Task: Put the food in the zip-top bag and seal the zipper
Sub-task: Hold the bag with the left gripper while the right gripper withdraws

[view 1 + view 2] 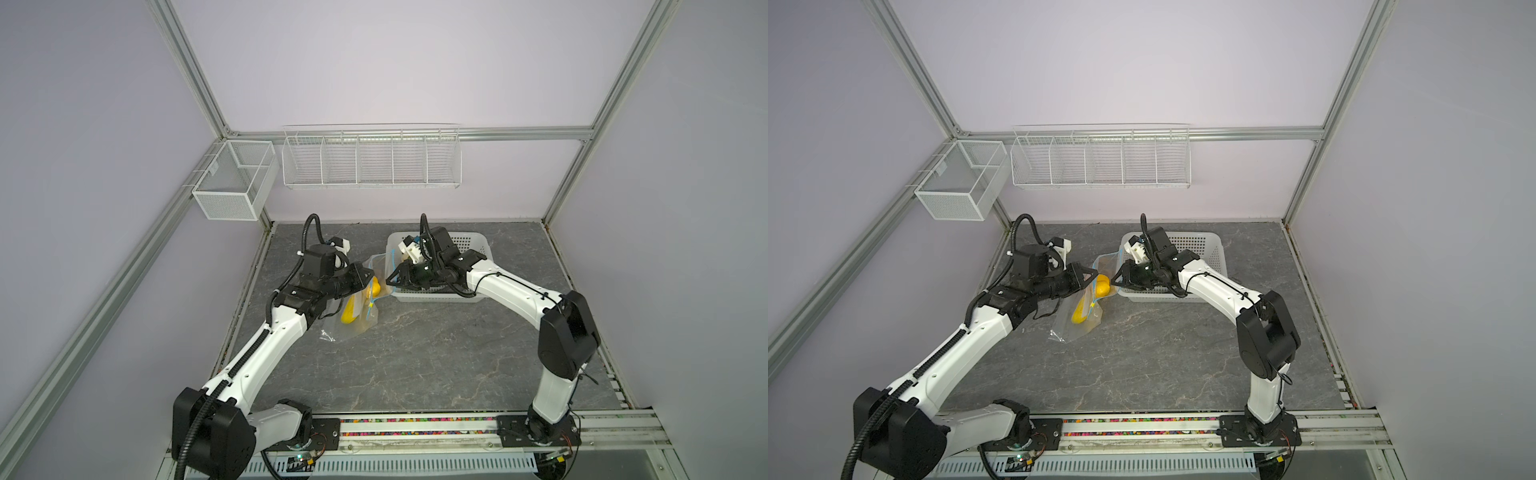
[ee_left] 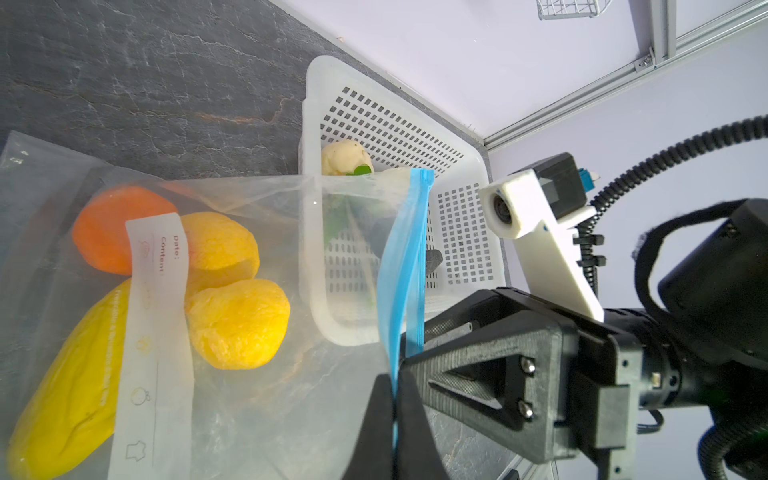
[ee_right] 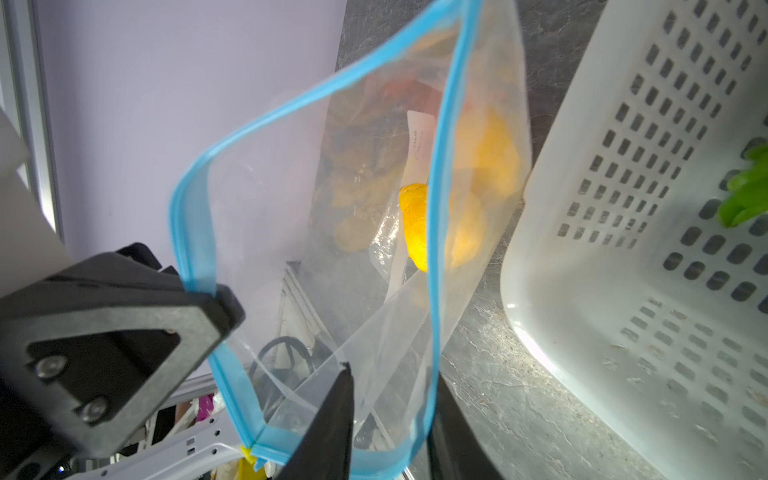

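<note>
Clamping one lip of the zipper (image 2: 405, 257), the left gripper (image 2: 392, 378) holds the zip-top bag (image 2: 291, 395) just beside the white basket (image 2: 457, 232). Its wrist view shows an orange (image 2: 108, 232) and lemons (image 2: 239, 324) inside. The right wrist view shows the mouth gaping, with the right gripper (image 3: 390, 374) jaws apart astride the other lip, near the yellow slider (image 3: 247, 453).

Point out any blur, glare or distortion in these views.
Right wrist view: the zip-top bag and its zipper are soft and smeared, and a bright glare spot sits on the basket wall. Left wrist view: the lemons and label are crisp. In both top views: even light, faint shadows, frame posts splayed by the wide lens.
</note>
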